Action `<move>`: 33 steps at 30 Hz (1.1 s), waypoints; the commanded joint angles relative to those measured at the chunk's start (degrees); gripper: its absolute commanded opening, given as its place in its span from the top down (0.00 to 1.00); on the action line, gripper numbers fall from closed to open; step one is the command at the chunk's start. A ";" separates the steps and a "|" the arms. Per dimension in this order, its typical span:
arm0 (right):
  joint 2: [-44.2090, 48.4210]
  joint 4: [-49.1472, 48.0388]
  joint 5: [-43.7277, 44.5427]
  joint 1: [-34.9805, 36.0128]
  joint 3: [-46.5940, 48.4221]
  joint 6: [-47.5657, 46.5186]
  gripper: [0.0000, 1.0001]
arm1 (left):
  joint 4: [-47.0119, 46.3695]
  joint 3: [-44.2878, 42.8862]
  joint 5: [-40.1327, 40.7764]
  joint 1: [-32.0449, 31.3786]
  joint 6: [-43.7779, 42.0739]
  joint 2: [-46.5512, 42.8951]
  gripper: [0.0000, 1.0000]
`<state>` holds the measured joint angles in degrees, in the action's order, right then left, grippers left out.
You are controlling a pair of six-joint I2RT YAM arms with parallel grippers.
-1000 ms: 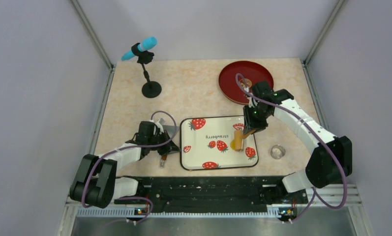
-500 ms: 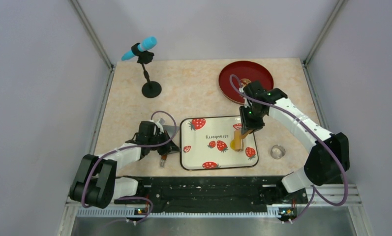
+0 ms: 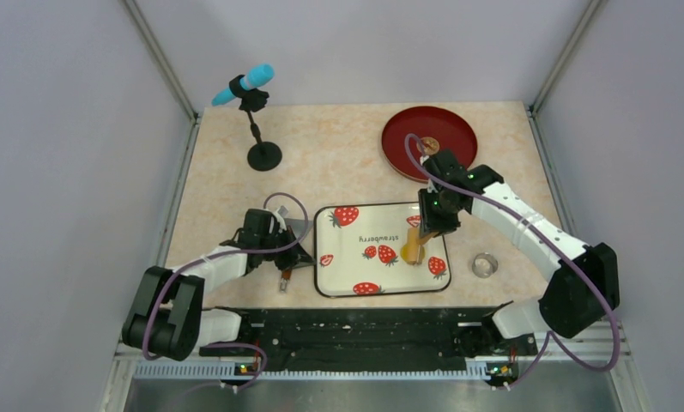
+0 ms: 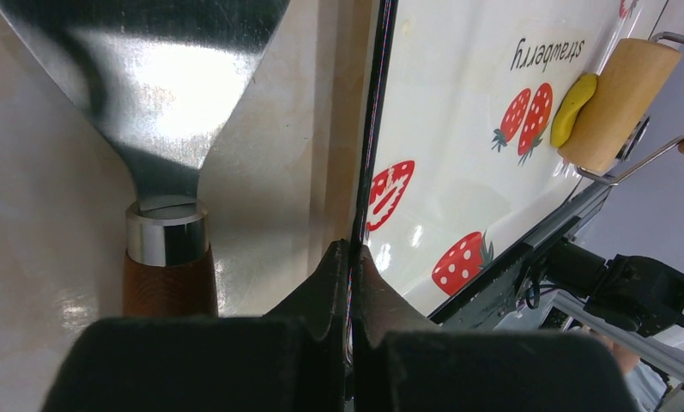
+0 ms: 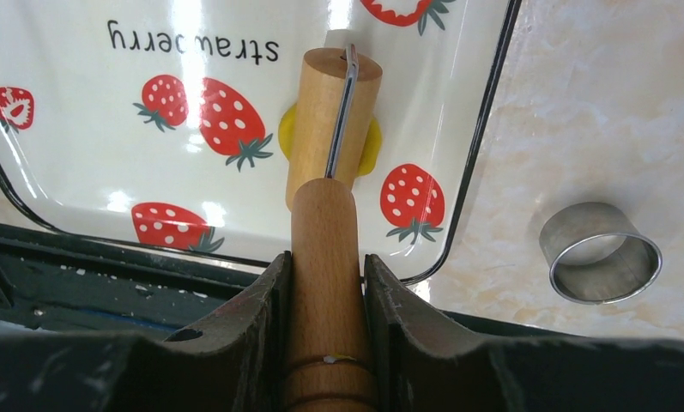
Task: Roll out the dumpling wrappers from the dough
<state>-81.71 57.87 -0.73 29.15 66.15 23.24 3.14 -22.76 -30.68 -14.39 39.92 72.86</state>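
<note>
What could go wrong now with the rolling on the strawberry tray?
The dough could stick to the roller and lift off. The left fingers pinch only the tray rim, so a hard push might slip it free. The roller sits near the right rim and could bump it.

White strawberry-print tray at centre of tabletop, right gripper holding wooden roller on yellow dough, left gripper at tray's left edge, red plate upper right, metal ring lower right
</note>
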 commanded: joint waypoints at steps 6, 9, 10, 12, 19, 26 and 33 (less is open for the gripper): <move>-9.90 -5.06 8.39 1.64 -15.52 -0.05 1.00 | -0.51 -1.16 5.34 0.42 -0.39 1.84 1.00; -11.62 -5.78 7.82 1.61 -15.70 -0.21 1.00 | -0.35 -1.08 5.37 0.41 -0.44 1.58 1.00; -11.97 -6.47 7.51 1.62 -15.99 -0.21 1.00 | -0.44 -1.06 5.38 0.42 -0.45 1.51 1.00; -11.97 -6.84 7.27 1.70 -16.01 -0.27 1.00 | -0.46 -1.13 5.22 0.40 -0.52 1.41 1.00; -11.90 -7.80 5.56 1.68 -14.66 -1.53 1.00 | -1.64 -1.15 3.54 0.35 -1.13 0.86 1.00; -4.39 -5.63 1.09 1.71 -6.00 -2.63 1.00 | -5.71 -1.15 0.64 0.38 -0.46 1.95 0.70; 1.22 -7.33 -7.37 1.44 0.29 -1.67 1.00 | -7.91 -2.64 -0.21 0.33 -0.35 7.19 0.71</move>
<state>-79.88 54.92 -4.58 29.21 66.02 22.04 -1.61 -23.66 -31.51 -14.22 40.47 77.52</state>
